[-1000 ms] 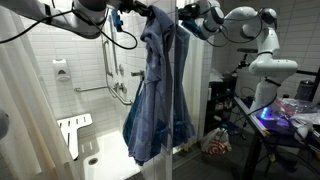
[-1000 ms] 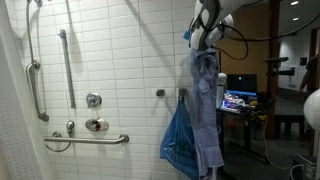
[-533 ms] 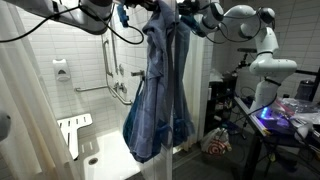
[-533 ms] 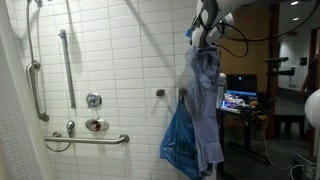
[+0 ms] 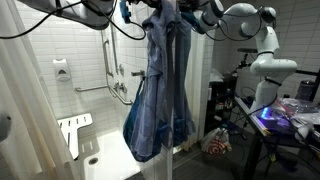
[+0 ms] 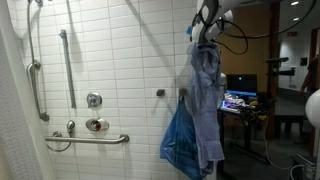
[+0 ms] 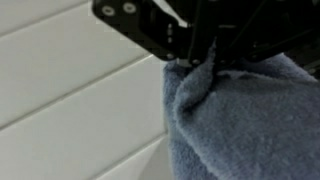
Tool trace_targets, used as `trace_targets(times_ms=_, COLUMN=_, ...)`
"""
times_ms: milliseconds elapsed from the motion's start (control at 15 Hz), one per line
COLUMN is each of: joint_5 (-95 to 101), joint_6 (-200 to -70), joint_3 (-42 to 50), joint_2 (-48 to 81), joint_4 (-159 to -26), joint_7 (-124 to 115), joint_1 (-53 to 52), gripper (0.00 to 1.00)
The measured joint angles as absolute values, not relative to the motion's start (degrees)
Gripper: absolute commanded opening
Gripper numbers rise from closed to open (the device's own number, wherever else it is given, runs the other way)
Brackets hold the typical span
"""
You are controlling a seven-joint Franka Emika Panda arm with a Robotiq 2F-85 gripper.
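Towel [image 6: 205,100], grey-blue and thick, hangs in long loose folds in front of the tiled wall [image 6: 120,60], at the wall's outer end where the tiles stop. Its top is bunched high up, near the upper edge of the wall, and its bottom drops to a little below the height of the grab bar. In both exterior views the gripper [image 6: 205,38] sits at that bunched top. The wrist view shows its black fingers [image 7: 205,55] pressed together on a raised fold of the towel [image 7: 250,120], with the white tiles close behind. In an exterior view the towel [image 5: 160,70] [image 5: 155,15] hangs free of the wall, carried by the gripper alone.

A brighter blue bag [image 6: 180,140] hangs low against the wall, touching the towel's side. A small hook [image 6: 160,93] juts from the wall just beside the towel, about halfway up.

Further along the wall are a round shower valve [image 6: 93,100] and, below it, a horizontal grab bar [image 6: 85,140]. A vertical rail [image 6: 68,65] is fixed above them on the same wall. A folding shower seat [image 5: 73,130] is mounted low on the adjoining side of the wall, well apart from the towel.
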State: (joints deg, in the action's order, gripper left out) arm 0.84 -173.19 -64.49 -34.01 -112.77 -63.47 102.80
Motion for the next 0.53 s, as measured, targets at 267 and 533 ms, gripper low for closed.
trace_targets(times_ms=267, joint_5=0.8, joint_6=-170.0, joint_3=-64.3, joint_2=-34.0, joint_4=-110.5, joint_7=-63.5, joint_1=102.8, gripper=0.01)
trace_targets(times_ms=533, joint_5=0.8, joint_6=-168.3, joint_3=-62.5, joint_2=-33.9, joint_4=-105.7, joint_7=-63.5, joint_1=102.8, gripper=0.01)
